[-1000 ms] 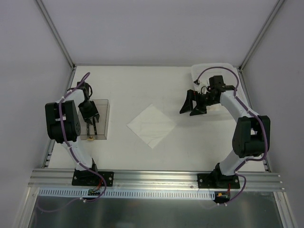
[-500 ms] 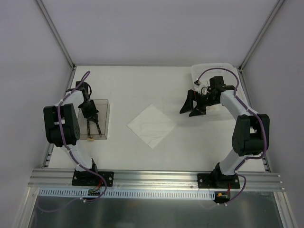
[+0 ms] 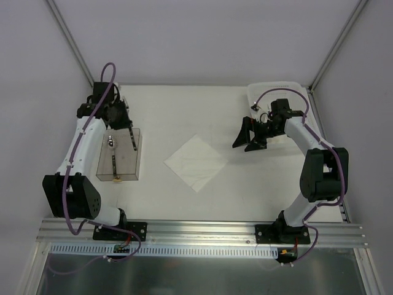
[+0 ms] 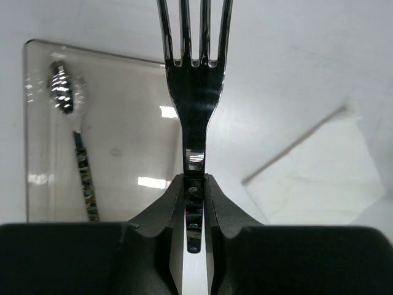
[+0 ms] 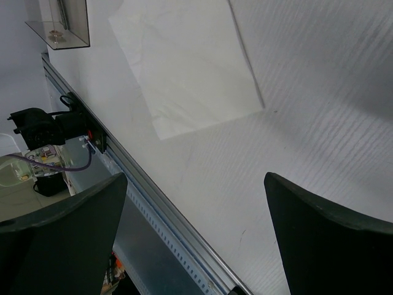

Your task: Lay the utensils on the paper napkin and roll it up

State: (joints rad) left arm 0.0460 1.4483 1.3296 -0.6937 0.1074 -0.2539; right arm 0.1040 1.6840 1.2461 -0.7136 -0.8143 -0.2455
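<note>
My left gripper (image 3: 125, 123) hangs over the far end of the clear plastic box (image 3: 120, 158), shut on the handle of a silver fork (image 4: 195, 92). In the left wrist view the tines point away from the gripper (image 4: 195, 179). From above the fork (image 3: 131, 139) is a thin dark line over the box. A spoon (image 3: 113, 153) lies inside the box, and its shiny bowl (image 4: 63, 93) faces the far end. The paper napkin (image 3: 196, 162) lies flat mid-table, a white diamond, also in the wrist views (image 4: 322, 181) (image 5: 190, 67). My right gripper (image 3: 250, 140) hovers open to its right, nothing between its fingers (image 5: 196, 227).
A white translucent container (image 3: 276, 91) stands at the back right corner behind the right arm. The aluminium rail (image 3: 202, 230) runs along the near table edge. The clear box (image 5: 61, 24) shows at the top left of the right wrist view.
The left gripper has shut on the fork in the clear box and lifted it up and toward the back of the table. The right arm has not moved.
</note>
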